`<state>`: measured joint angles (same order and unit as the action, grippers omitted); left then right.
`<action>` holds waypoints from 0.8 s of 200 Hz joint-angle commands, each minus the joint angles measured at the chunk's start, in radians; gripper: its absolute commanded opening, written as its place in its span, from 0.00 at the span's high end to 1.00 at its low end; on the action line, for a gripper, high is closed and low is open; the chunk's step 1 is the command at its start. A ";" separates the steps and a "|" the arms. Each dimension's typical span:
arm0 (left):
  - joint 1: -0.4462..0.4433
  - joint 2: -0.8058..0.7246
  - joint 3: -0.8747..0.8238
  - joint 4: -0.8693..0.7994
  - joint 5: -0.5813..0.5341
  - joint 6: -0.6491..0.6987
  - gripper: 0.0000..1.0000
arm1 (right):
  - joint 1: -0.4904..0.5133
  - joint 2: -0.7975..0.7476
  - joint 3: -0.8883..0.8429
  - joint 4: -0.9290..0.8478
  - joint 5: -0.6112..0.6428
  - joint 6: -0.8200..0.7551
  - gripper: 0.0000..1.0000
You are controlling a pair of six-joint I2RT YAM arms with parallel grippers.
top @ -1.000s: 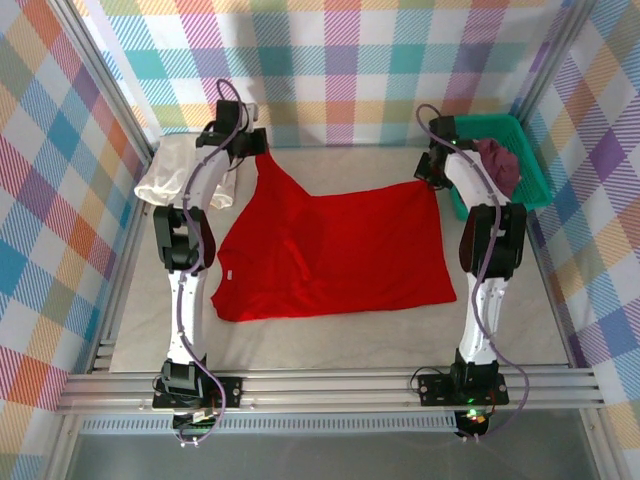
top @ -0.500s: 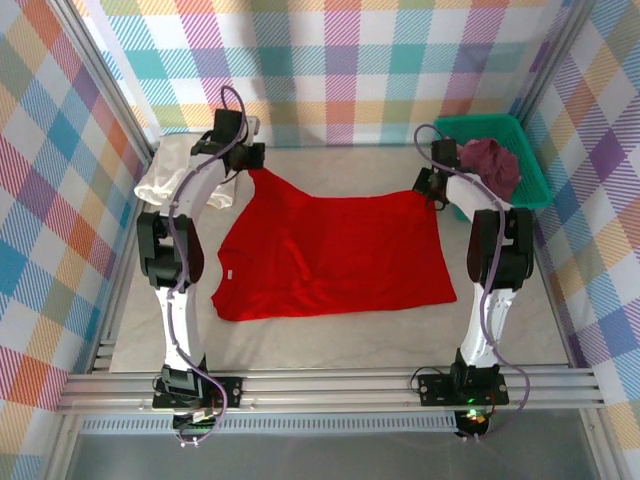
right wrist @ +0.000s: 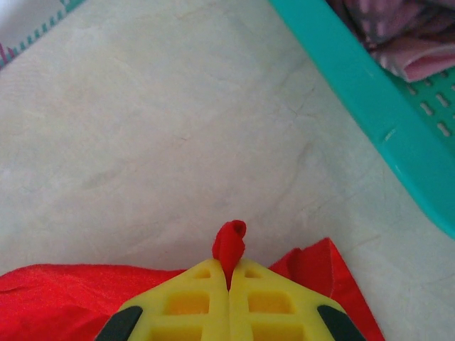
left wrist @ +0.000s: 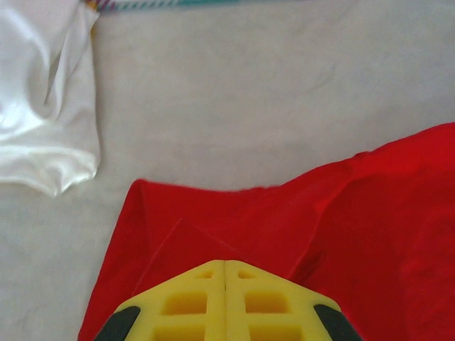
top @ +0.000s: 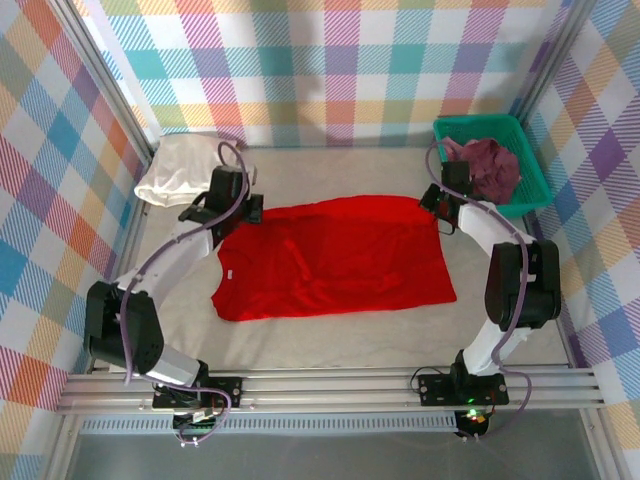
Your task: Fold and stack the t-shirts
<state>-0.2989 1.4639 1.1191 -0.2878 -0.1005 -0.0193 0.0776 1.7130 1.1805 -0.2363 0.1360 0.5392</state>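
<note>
Red t-shirt lies spread across the middle of the table, its near edge flat and its far edge pinched at both corners. Your left gripper is clenched on the far left corner; the cloth tents up into the closed yellow fingers. Your right gripper is clenched on the far right corner, with a small nub of red poking out between the fingertips. Both are raised over the table, and the edge between them looks fairly straight, with a few creases in the body of the shirt.

The cream-white t-shirt lies folded in the far left corner of the table, well apart from the red one. The maroon t-shirt is heaped in the green basket at the far right corner.

You appear to be on the first fold of the second shirt. The next move likely calls for drawing both corners toward the near edge together, level and evenly spaced, so the cloth doubles without twisting, then letting go once the edges line up.
</note>
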 commanded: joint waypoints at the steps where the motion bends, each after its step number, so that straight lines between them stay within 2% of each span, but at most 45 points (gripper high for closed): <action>1: -0.004 -0.073 -0.021 0.020 -0.066 -0.025 1.00 | -0.007 -0.043 0.022 -0.041 -0.008 0.017 1.00; 38: -0.026 -0.167 -0.026 -0.069 -0.065 -0.043 1.00 | -0.008 -0.095 0.026 -0.088 0.012 0.025 1.00; 70: -0.076 -0.216 -0.072 -0.150 -0.095 -0.068 1.00 | -0.012 -0.130 -0.047 -0.110 0.011 0.046 1.00; 125: -0.152 -0.320 -0.289 -0.221 -0.125 -0.206 1.00 | -0.012 -0.227 -0.249 -0.109 -0.021 0.059 1.00; 160: -0.179 -0.392 -0.381 -0.246 -0.125 -0.281 1.00 | -0.013 -0.258 -0.332 -0.114 0.009 0.041 0.98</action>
<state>-0.4564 1.1366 0.7715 -0.5003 -0.2047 -0.2203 0.0711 1.4982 0.8856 -0.3424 0.1299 0.5877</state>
